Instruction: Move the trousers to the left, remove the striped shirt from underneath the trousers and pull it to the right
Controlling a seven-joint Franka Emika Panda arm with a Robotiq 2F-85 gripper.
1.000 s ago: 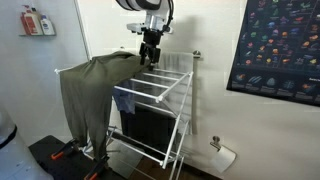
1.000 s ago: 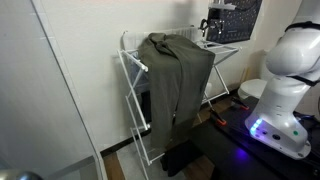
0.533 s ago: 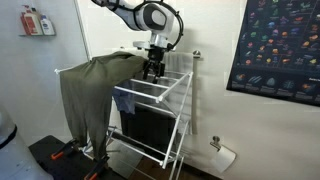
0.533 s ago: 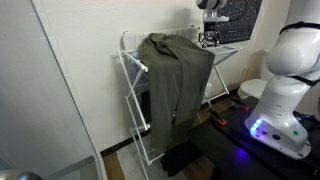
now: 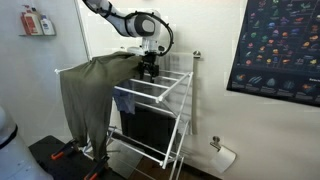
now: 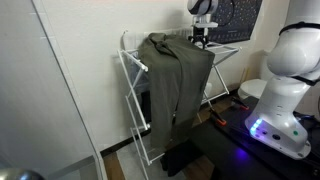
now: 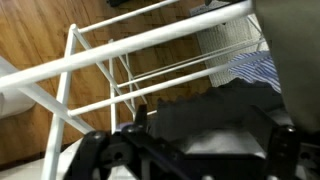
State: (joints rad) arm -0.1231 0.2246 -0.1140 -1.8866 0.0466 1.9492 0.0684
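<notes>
The olive-green trousers [image 5: 90, 85] hang over one end of the white drying rack [image 5: 175, 85] and fill the middle of an exterior view [image 6: 175, 75]. In the wrist view they are the dark mass at the upper right [image 7: 295, 40]. A small part of the striped shirt [image 5: 125, 100] hangs below the rack bars beside the trousers, and shows blue-white in the wrist view [image 7: 255, 68]. My gripper [image 5: 150, 68] hovers just over the rack top at the trousers' edge, also seen in an exterior view [image 6: 200, 38]. It is open and empty [image 7: 205, 130].
A black cloth hangs low on the rack. A dark poster [image 5: 280, 45] hangs on the wall, with a paper-roll holder [image 5: 225, 155] low beside it. The white robot base [image 6: 285, 80] stands next to the rack. The floor is wooden [image 7: 60, 110].
My gripper has come down from above the rack to just over its top bars and shifted a little towards the trousers. The clothes have not moved.
</notes>
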